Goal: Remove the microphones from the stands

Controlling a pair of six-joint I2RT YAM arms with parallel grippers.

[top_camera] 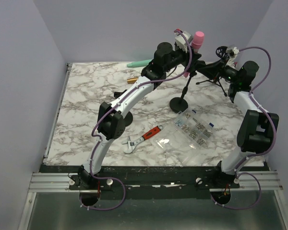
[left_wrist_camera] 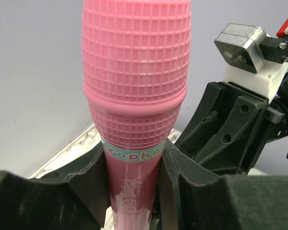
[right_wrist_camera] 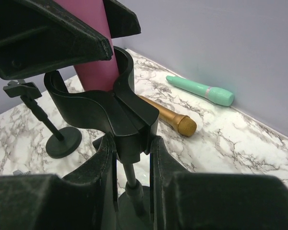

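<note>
Microphone (left_wrist_camera: 134, 86) inside left claw (left_wrist_camera: 133, 167), seated in stand (right_wrist_camera: 120, 115)

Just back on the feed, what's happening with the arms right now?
The left gripper is closed on the handle of the pink plastic microphone, just under its gridded head. The right gripper clamps the black plastic clip of the round-based stand, bracing it. The microphone sits in the clip; it is not yet out.
</note>
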